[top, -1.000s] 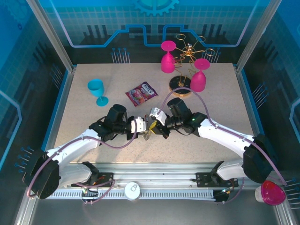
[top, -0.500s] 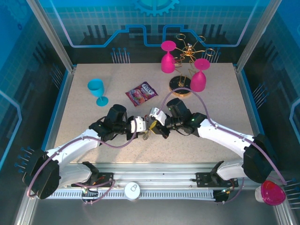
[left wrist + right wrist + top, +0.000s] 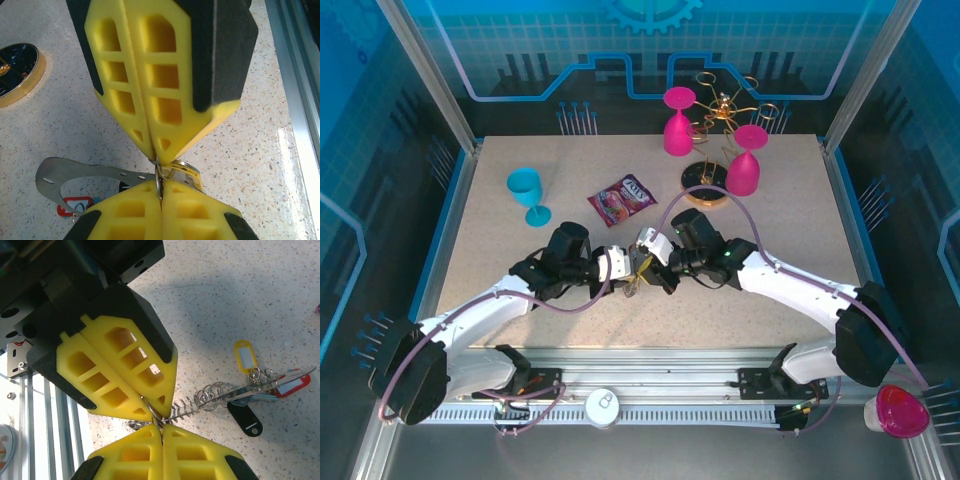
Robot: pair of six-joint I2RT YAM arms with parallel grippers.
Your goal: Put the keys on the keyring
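Note:
My left gripper [image 3: 627, 273] and right gripper [image 3: 656, 270] meet tip to tip above the table's near middle. Both are shut on one small metal ring [image 3: 159, 181]. In the right wrist view the same ring [image 3: 151, 411] sits between my right gripper [image 3: 161, 428] and the left gripper [image 3: 152, 407]. A row of little silver rings [image 3: 215, 394] runs from it to the keyring, a flat grey hoop [image 3: 52, 176]. The keys lie there with yellow [image 3: 245, 356], black [image 3: 244, 417] and red [image 3: 296, 385] heads. More silver metal [image 3: 187, 174] hangs right behind the pinched ring.
A snack packet [image 3: 622, 199] lies behind the grippers and a blue cup [image 3: 527, 190] stands at the back left. The gold rack's round base [image 3: 704, 184] with two pink glasses [image 3: 744, 168] stands at the back right. A metal rail [image 3: 300, 90] runs along the table's near edge.
The right arm has edged slightly left. Both grippers stay shut on the ring at the same spot.

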